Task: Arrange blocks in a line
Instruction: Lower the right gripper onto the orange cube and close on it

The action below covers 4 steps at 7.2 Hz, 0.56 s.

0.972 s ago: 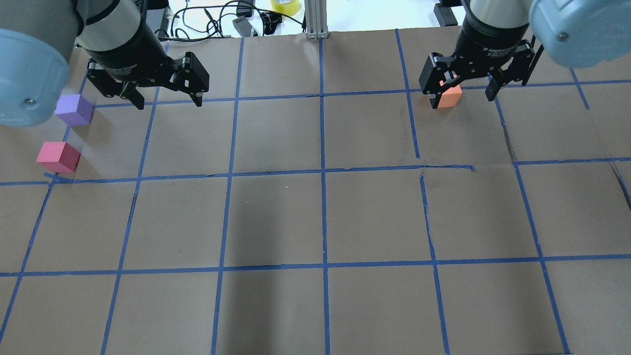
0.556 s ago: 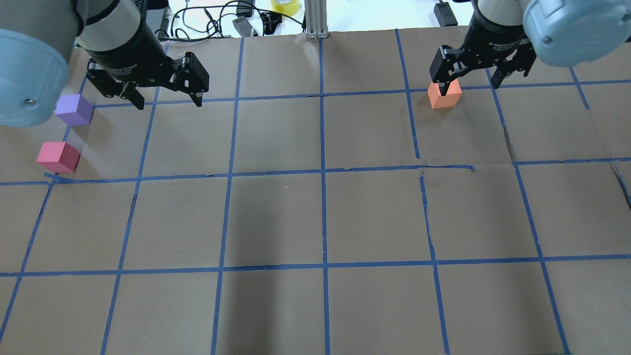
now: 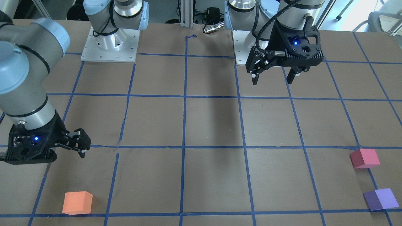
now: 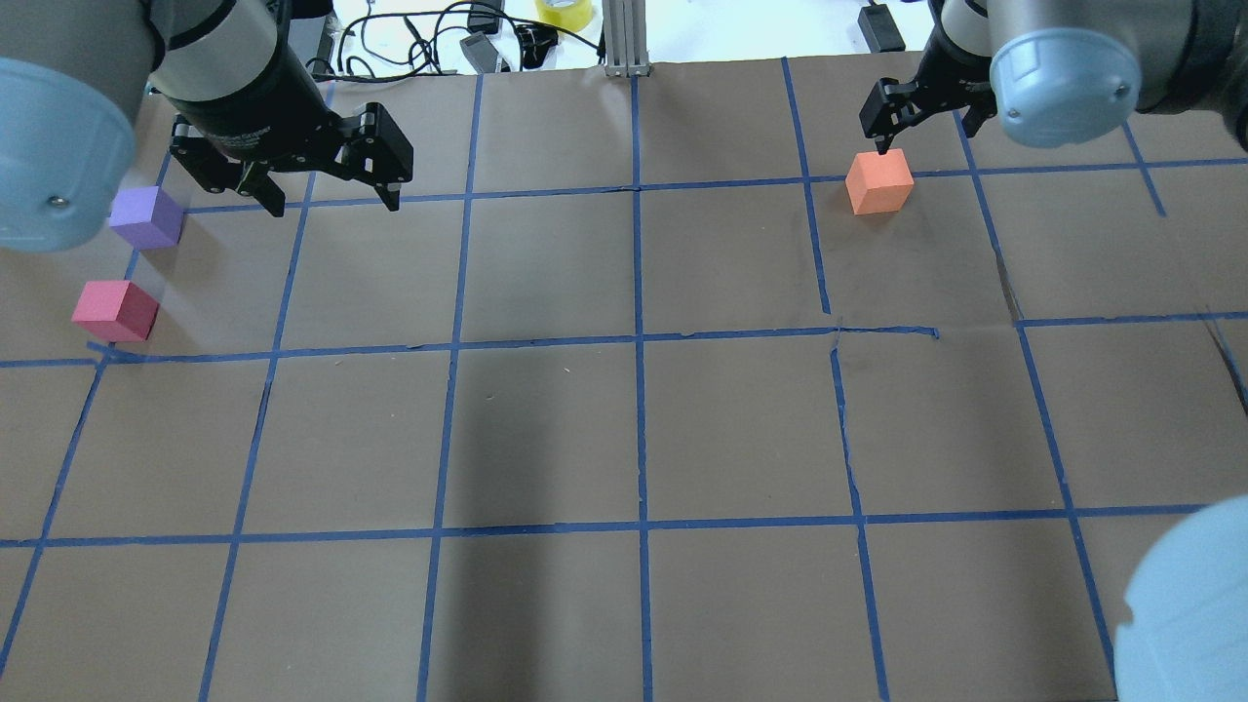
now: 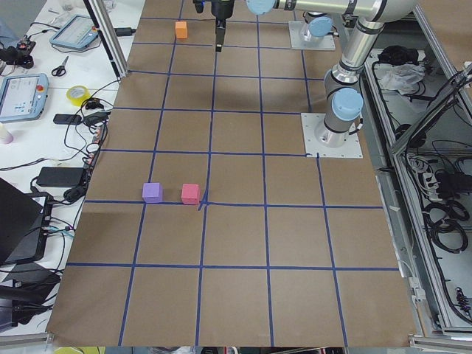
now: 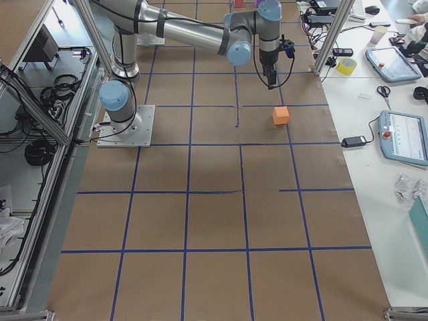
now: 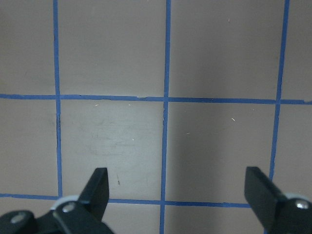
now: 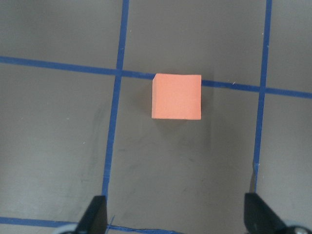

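Block (image 8: 176,96), orange, on table ahead of spread right gripper (image 8: 175,202), apart.

Table (image 4: 546,439) lies open all around orange block (image 4: 879,181).

I log that the right gripper (image 8: 176,217) no longer straddles the orange block (image 4: 879,181): it is now lower but still clear above it, jaws spread wide, the block apart from both fingers. The block's top face, partly covered before, now shows whole in the overhead view. A pale blue joint of the right arm (image 4: 1185,604) now fills that view's lower right corner.
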Tool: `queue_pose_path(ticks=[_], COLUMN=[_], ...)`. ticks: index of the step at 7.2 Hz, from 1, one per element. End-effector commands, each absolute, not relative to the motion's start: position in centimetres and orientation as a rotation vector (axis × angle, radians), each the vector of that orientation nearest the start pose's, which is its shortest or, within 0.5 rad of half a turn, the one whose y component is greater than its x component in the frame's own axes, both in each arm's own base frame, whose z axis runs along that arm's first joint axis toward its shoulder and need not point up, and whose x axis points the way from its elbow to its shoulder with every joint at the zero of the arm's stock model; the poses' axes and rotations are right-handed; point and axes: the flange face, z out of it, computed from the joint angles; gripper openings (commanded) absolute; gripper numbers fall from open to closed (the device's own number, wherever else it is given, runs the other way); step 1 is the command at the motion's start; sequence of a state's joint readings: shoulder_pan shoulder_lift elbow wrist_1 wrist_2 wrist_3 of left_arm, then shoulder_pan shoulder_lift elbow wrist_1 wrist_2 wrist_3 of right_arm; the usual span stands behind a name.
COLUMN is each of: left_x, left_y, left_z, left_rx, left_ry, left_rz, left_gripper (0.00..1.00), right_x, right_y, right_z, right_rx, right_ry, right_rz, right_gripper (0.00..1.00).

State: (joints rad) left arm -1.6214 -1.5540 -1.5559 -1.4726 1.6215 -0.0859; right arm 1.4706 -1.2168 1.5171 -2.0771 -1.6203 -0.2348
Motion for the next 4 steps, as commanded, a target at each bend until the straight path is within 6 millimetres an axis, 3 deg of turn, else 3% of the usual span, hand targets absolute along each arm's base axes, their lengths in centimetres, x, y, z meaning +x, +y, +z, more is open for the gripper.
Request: queue_pose_path(ticks=[1, 4], left_x=[-15.3, -15.3], left_y=[-48.9, -48.9], left_z=[51.4, 51.4], left_rx=[-0.060, -0.057], left_ry=[3.093, 3.093], left_rz=[-0.207, -0.204], left_gripper=[1.00, 1.00], right_x=[3.6, 3.1], right_y=[-69.0, -71.7], right_z=[30.9, 24.4], right_rx=[-0.270, -0.250], right_ry=[3.202, 3.198], right_rz=[-0.404, -0.459], right_gripper=[1.00, 1.00])
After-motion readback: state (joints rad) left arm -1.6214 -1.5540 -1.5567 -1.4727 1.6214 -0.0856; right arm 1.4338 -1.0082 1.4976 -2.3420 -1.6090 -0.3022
